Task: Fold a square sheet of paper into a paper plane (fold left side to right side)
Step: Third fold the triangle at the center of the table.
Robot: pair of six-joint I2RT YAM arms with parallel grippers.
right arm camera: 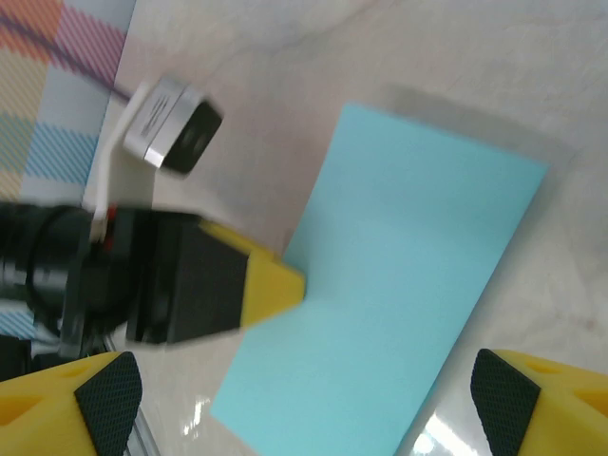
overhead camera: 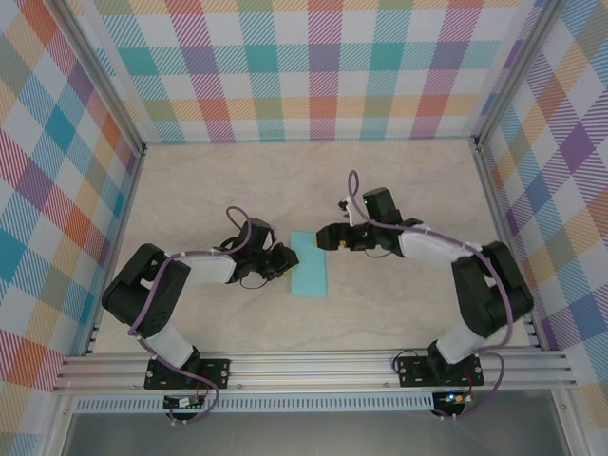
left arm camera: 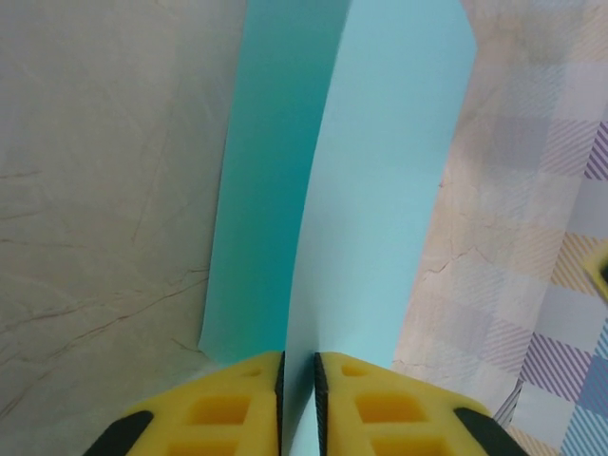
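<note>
Down low, both arms reach inward. Left pincer (overhead camera: 282, 262) pinches the left edge of the paper (overhead camera: 310, 266); right pincer (overhead camera: 328, 239), spread wide, hangs by its upper right corner.

We see the sheet of paper (overhead camera: 309, 266) on the bench (overhead camera: 399, 180), left fingers (left arm camera: 214, 418) at its left edge, right fingers (right arm camera: 546, 404) opposite.

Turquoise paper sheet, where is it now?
Top view: the thin turquoise paper sheet lies mid-table, left edge pinched by the left gripper, open right gripper at its far-right corner.
</note>
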